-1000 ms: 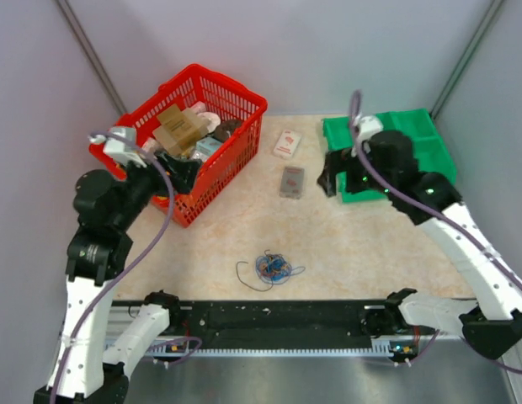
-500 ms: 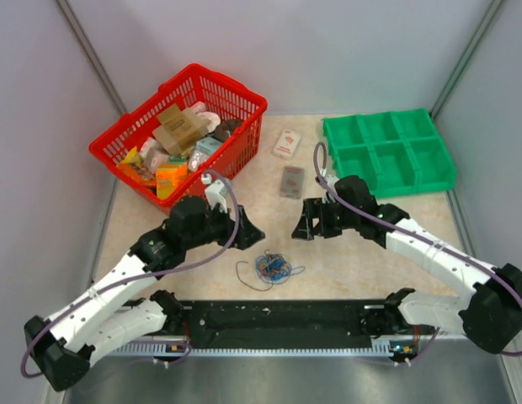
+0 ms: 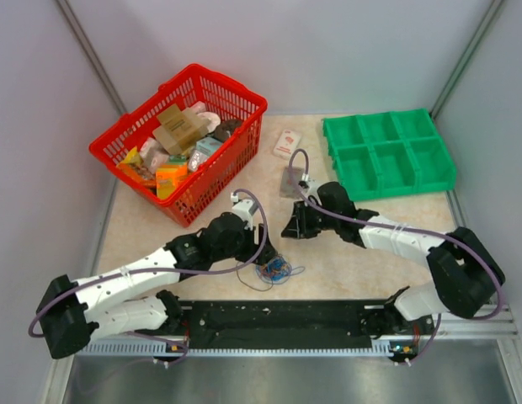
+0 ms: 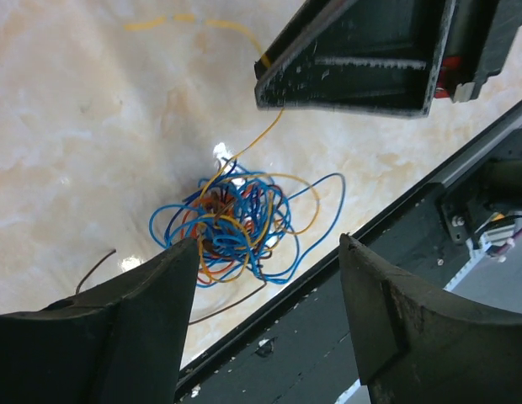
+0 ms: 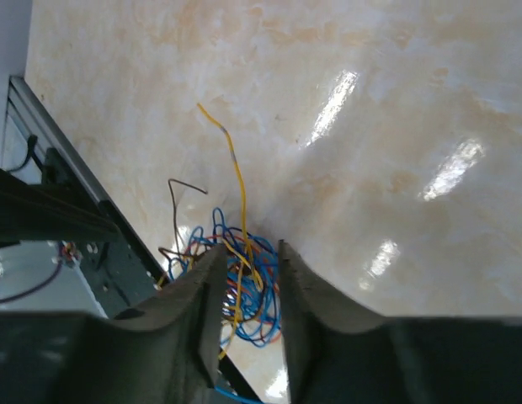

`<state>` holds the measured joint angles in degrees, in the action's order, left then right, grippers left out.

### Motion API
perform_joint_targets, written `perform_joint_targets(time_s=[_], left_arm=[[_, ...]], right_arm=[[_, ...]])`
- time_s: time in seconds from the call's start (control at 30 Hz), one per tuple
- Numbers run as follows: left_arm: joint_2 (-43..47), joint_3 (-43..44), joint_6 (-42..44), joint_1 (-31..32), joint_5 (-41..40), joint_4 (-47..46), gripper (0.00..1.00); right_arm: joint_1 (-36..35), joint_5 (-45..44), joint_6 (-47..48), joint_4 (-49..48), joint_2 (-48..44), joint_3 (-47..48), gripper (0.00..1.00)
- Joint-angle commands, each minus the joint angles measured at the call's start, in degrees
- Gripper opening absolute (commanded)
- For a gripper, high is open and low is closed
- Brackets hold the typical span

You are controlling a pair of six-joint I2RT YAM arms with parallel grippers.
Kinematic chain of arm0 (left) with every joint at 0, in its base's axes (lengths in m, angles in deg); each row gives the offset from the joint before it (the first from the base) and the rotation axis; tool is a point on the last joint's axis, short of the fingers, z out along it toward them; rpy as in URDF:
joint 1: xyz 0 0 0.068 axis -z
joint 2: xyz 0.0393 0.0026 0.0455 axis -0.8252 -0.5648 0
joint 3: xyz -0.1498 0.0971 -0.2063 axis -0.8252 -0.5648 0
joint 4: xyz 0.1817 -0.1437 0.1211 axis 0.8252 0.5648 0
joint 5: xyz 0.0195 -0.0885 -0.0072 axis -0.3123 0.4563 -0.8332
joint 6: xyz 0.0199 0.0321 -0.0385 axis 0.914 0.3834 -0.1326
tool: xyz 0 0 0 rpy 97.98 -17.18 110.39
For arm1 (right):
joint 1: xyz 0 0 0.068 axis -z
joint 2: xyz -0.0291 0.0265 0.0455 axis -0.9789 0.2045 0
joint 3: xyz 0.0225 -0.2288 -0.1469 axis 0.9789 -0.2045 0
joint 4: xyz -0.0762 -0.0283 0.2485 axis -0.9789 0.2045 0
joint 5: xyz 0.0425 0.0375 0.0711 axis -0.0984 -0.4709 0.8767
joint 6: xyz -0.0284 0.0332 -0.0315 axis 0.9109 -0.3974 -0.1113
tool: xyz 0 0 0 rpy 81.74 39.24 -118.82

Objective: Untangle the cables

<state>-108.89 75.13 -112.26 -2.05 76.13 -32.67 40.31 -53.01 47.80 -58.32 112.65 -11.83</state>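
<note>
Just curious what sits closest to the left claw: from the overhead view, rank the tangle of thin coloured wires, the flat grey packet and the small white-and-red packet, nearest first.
From the left gripper:
1. tangle of thin coloured wires: right at its fingertips, near the front edge.
2. flat grey packet: farther back, centre.
3. small white-and-red packet: farthest, behind the grey one.

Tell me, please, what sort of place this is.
Probably a robot test cell: plain grey walls enclose a tabletop, the left arm and right arm are bolted at its near edge, beside props: red basket, green tray, tangled cables.
</note>
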Motion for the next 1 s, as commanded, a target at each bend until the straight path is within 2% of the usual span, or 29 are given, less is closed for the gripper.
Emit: perform_joint_targets(time_s=[0.0, 0.03, 0.07, 0.2, 0.4, 0.53, 0.63, 0.67, 0.8, 0.97], left_arm=[[-1.83, -3.07, -3.33, 1.28, -1.59, -6.16, 0.72], [-2.35, -3.43, -3.68, 1.46, -1.77, -6.95, 0.72], [-3.23, -3.61, -3.86, 1.55, -2.12, -7.48, 0.73], [-8.49, -2.82, -3.77, 1.72, -4.13, -7.84, 0.78], [-18.34, -1.06, -4.29, 1.81, -7.47, -9.07, 0.72], [-21.95, -0.53, -6.05, 1.72, -11.78, -7.75, 0.61], [-22.92, -1.06, -6.67, 1.72, -12.49, -8.71, 0.46], [-23.1, -1.15, -6.67, 1.72, -12.75, -8.89, 0.4], [-22.84, -2.02, -7.55, 1.72, -13.63, -8.28, 0.29], [-18.63, -5.45, -7.99, 1.72, -14.33, -9.59, 0.27]], right_arm=[[-1.49, -0.06, 0.18, -7.84, 4.9, 1.08, 0.12], [-1.57, -0.41, -0.17, -7.06, 5.08, 1.43, 0.03], [-1.57, -1.54, -0.7, -6.18, 4.56, 1.78, 0.0], [-1.57, -6.03, -1.67, -0.74, -2.1, 2.22, 0.0], [-1.57, -7.96, -2.63, 9.72, -15.72, 6.6, 0.0], [-1.57, -10.69, -2.55, 16.23, -23.64, 14.07, 0.0], [-1.57, -12.97, -1.41, 20.27, -26.72, 21.54, 0.0], [-1.57, -14.72, -0.62, 22.11, -27.43, 24.52, 0.0], [-1.57, -26.57, 4.73, 28.79, -28.93, 37.0, 0.0], [-1.57, -38.19, 11.68, 31.53, -28.93, 49.49, 0.0]])
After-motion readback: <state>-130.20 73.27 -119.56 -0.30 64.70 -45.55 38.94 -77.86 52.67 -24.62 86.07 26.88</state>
